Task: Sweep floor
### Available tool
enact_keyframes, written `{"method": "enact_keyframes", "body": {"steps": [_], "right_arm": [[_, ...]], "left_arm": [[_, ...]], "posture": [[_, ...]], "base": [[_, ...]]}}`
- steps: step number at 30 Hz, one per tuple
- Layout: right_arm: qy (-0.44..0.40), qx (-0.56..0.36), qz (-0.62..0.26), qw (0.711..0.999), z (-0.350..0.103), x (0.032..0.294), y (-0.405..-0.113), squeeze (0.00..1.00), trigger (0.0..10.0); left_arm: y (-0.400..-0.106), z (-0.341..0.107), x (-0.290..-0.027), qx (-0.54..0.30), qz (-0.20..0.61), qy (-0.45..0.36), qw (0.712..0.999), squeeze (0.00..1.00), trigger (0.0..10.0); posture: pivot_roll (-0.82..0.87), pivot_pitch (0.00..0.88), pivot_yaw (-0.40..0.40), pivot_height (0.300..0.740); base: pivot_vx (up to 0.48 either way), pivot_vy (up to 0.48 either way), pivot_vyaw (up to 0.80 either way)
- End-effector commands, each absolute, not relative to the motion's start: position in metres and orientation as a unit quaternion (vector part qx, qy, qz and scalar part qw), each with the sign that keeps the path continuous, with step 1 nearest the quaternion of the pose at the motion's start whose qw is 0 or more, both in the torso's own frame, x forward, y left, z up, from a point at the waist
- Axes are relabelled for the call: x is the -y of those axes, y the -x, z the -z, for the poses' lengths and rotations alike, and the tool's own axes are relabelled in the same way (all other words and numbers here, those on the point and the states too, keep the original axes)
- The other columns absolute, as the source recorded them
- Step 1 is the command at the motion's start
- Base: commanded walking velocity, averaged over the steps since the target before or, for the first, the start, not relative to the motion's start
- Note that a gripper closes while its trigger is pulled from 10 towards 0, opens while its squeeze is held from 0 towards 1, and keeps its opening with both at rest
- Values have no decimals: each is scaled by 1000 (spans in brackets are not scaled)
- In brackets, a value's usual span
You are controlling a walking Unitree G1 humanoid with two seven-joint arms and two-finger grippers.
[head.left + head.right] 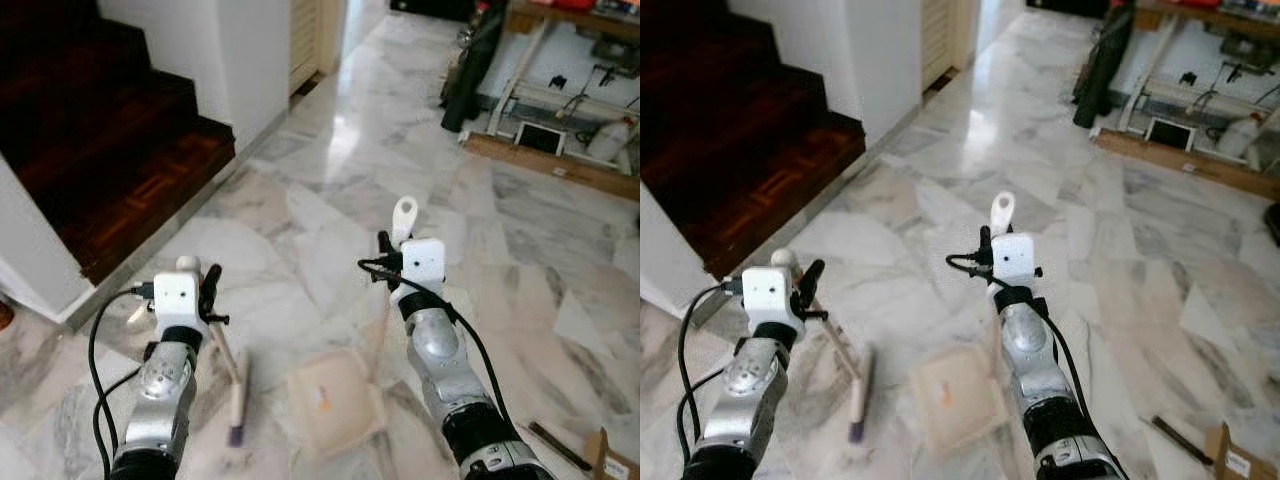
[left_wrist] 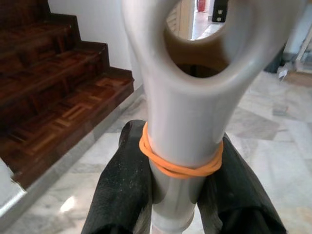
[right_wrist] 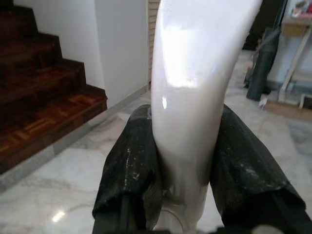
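**Two tools gripped over marble**

Both eye views: the left hand (image 1: 205, 290) clenches a broom (image 1: 237, 395) whose pale head rests on the marble floor (image 1: 330, 190); the right hand (image 1: 385, 250) clenches a cream dustpan (image 1: 335, 400) lying flat beside it.

Left wrist view: an orange rubber band (image 2: 180, 163) circles the looped grey handle.

Right wrist view: black fingers (image 3: 129, 165) squeeze a glossy white handle.

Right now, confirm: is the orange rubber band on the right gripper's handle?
No, the orange band wraps the broom handle held by the left gripper.

Both head eyes look forward-down over the marble floor (image 1: 330, 190); stairs (image 1: 110, 150) at 10 o'clock. Wrist cameras sit very near their handles, sharing the stairs.
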State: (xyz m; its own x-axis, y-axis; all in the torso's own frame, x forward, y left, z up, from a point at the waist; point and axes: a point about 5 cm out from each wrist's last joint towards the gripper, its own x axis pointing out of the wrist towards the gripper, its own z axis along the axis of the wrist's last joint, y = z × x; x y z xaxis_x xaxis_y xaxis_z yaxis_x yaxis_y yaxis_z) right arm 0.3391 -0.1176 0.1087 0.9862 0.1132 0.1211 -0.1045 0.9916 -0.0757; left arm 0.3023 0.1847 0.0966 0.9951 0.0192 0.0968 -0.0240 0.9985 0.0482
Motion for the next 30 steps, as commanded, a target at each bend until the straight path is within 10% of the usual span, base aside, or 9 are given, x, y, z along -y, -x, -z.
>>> {"method": "enact_keyframes", "body": {"steps": [1, 30], "right_arm": [[37, 81, -47, 995, -117, 123, -341, 0, 10000], [36, 78, -48, 995, -116, 123, -341, 0, 10000]], "left_arm": [[-303, -103, -177, 65, 1, -23, 998, 0, 10000], [-303, -103, -177, 65, 1, -23, 998, 0, 10000]], "posture": [[39, 73, -26, 740], [42, 83, -28, 740]], "base": [[311, 0, 0], [313, 0, 0]]}}
